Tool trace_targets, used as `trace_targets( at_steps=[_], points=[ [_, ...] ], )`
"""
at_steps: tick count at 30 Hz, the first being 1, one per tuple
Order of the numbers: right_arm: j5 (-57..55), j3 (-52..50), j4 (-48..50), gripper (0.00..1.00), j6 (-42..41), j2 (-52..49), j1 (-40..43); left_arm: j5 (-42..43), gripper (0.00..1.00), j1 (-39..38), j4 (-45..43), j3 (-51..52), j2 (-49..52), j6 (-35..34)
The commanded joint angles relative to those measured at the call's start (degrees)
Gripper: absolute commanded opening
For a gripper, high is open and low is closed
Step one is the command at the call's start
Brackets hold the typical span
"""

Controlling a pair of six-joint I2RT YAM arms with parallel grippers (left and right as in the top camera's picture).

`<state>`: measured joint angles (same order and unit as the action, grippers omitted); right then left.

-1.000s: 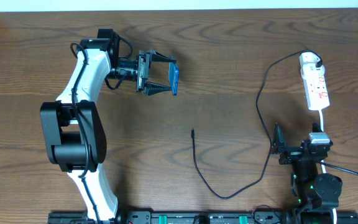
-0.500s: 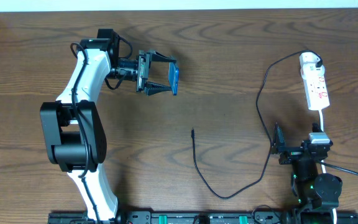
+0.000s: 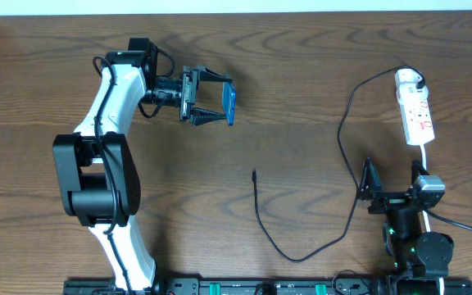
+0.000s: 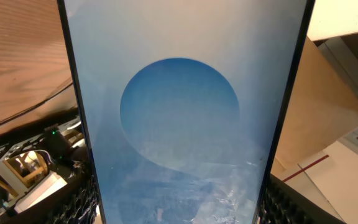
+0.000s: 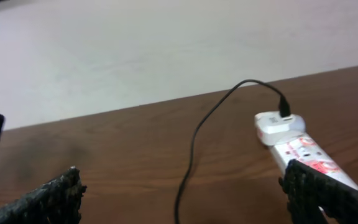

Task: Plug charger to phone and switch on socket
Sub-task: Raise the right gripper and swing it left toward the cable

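**A:** What is the left gripper (image 3: 229,105) doing?

**B:** It is pinching the phone (image 3: 230,97) between its two fingers (image 4: 82,205). The blue screen is facing the left wrist camera and filling most of that view. From overhead, the phone is showing only its edge, sitting toward 11 o'clock on the table (image 3: 301,49).

**A:** And the right gripper (image 3: 393,182)?

**B:** Its fingers (image 5: 55,199) are spreading wide with nothing between them, down around 4 o'clock. The socket (image 3: 416,111) is lying at its 12 o'clock, close by but not touching.

**A:** Where is the charger (image 5: 191,146) running?

**B:** It is leaving the white plug at the socket's far end, looping down past the right gripper's 9 o'clock side and curving back up. Its plug tip (image 3: 254,174) is resting near the table's middle, at the phone's 5 o'clock and well apart from it.
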<state>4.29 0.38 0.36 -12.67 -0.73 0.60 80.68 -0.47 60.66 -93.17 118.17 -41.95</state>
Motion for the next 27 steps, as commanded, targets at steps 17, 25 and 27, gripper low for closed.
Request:
trace_targets(
  at_steps=[17, 25, 27],
  points=[
    [9.94, 15.04, -1.70, 0.99, -7.06, -14.69, -1.03, 2.23, 0.07, 0.17, 0.11, 0.15, -2.14, 1.01],
    [24.00, 28.02, -1.64, 0.99, -9.27, -35.26, -1.03, 2.21, 0.07, 0.17, 0.11, 0.15, -2.14, 1.01],
    [28.15, 30.91, -1.44, 0.99, -10.43, -39.98, -1.03, 2.21, 0.07, 0.17, 0.11, 0.15, -2.14, 1.01]
  ],
)
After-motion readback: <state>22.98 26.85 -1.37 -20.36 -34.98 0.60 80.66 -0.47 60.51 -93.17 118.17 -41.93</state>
